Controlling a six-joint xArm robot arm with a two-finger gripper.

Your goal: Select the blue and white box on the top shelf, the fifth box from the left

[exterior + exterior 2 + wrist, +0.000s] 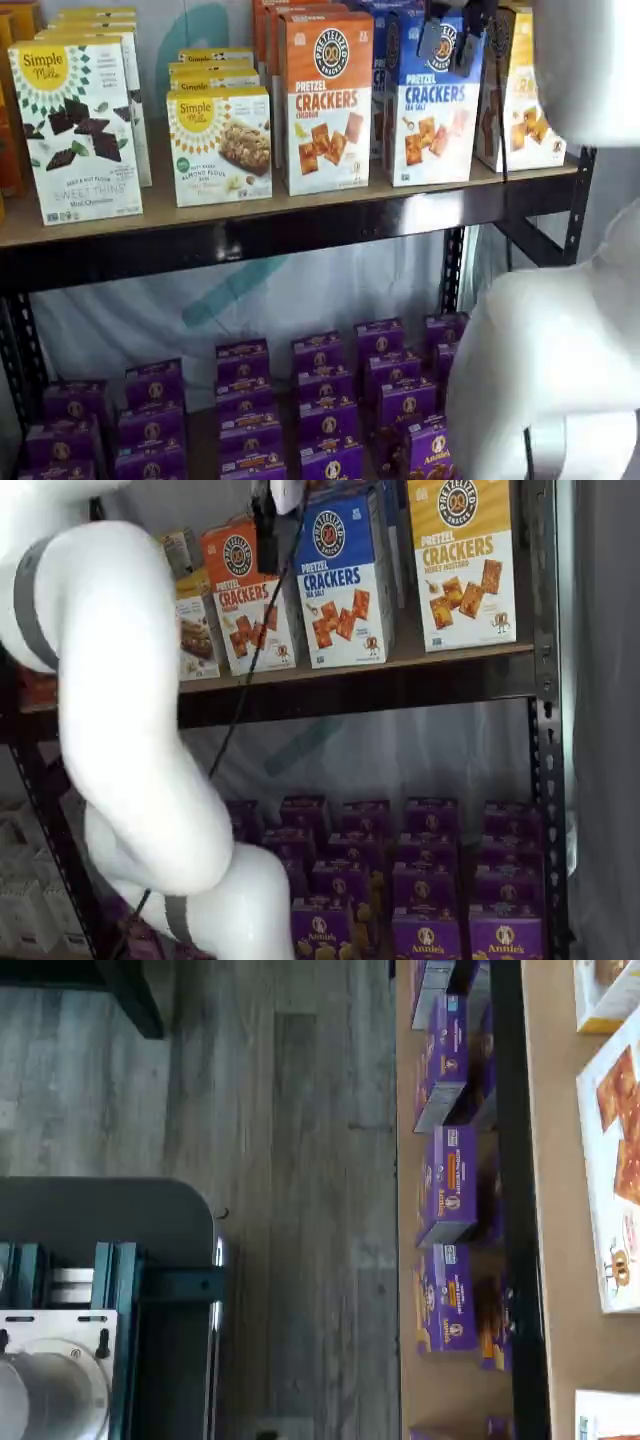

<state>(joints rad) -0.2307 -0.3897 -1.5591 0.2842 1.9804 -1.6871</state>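
Fingers point(447, 45) hang dark at the frame's upper edge — grip state cannot be told; top shelf point(250, 235) carries the blue and white box point(430, 100) upright between 2 cracker boxes, not yet grasped.

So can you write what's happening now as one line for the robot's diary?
target: blue and white box upright on top shelf | neighbour: orange Cheddar box | gripper: near box top, fingers unclear | grasp: not yet seen

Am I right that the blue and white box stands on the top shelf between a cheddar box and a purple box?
Not quite: beside the blue and white box on the top shelf stand the cheddar box and a yellow-topped box, not a purple one, as both shelf views show.
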